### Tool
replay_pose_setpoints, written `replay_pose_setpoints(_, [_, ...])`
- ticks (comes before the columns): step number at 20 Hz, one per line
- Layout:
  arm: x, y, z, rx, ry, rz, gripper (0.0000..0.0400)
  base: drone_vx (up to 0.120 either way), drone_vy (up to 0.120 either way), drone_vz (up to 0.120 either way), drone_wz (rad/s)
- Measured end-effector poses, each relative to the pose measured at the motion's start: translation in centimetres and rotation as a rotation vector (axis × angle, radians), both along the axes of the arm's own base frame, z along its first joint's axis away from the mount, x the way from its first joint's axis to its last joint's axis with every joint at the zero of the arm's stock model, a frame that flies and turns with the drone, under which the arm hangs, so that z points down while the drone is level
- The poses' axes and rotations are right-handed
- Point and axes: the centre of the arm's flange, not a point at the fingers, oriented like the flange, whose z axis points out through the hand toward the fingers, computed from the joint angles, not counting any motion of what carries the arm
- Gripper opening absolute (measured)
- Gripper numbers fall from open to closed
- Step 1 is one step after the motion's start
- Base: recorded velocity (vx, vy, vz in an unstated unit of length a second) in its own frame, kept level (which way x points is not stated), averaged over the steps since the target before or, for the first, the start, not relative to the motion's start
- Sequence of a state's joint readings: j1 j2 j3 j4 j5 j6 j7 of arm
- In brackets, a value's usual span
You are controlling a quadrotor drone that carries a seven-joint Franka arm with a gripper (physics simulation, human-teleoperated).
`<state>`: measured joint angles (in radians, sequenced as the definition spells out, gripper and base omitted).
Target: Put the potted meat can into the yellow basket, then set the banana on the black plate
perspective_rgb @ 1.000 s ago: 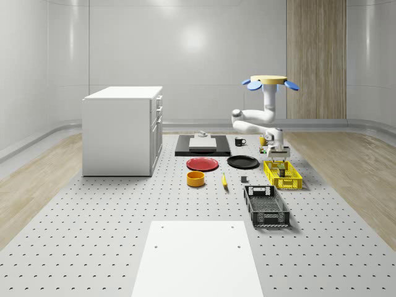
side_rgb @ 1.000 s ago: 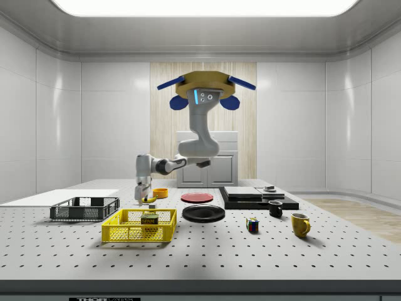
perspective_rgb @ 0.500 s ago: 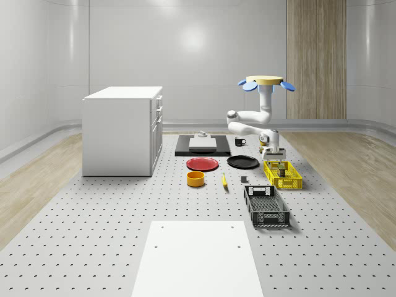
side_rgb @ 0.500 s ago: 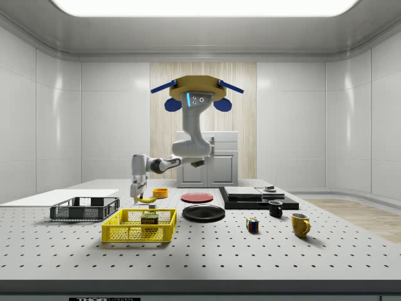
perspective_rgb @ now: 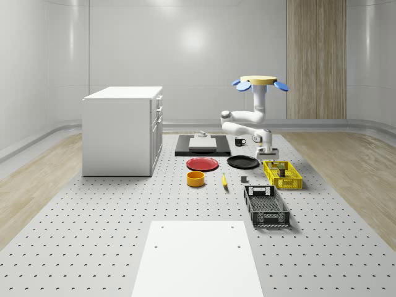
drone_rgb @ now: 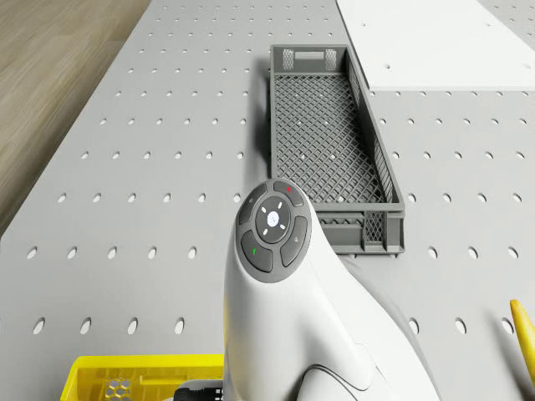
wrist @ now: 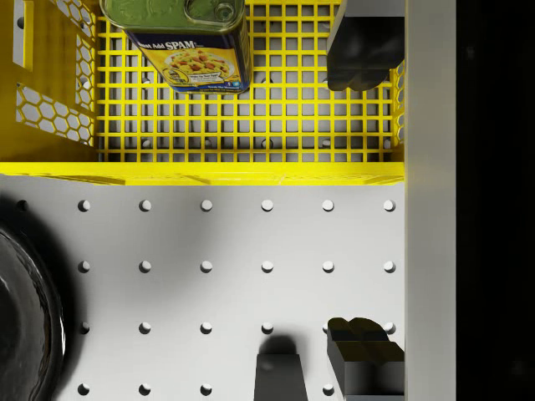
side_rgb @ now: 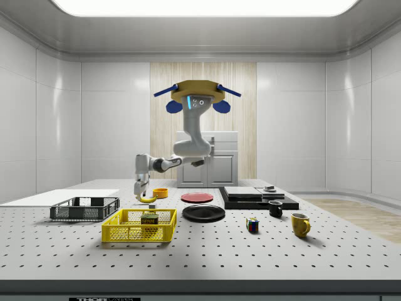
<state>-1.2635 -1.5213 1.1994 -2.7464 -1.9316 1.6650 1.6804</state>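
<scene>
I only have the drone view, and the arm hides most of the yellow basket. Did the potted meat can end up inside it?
Observer: Yes, the potted meat can sits inside the yellow basket.
Operator: Is the gripper carrying anything?
Observer: No, the gripper is open and empty, above the table just outside the basket's wall.
Operator: Is the banana on the plate?
Observer: Not yet. The banana lies on the table, apart from the black plate.

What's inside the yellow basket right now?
The potted meat can stands upright on the mesh floor of the yellow basket. A dark pincer finger covers part of the floor, so that patch can't be checked.
</scene>
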Motion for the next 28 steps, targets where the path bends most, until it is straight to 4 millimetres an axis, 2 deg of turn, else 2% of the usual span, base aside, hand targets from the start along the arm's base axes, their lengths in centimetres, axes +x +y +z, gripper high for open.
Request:
replay_pose_setpoints(25, [0.0, 0.0, 0.0, 0.0, 0.0, 0.0, 0.04, 0.0, -0.12, 0.0, 0.0])
replay_pose_setpoints(28, [0.0, 0.0, 0.0, 0.0, 0.0, 0.0, 0.04, 0.0, -0.12, -0.107, 0.0])
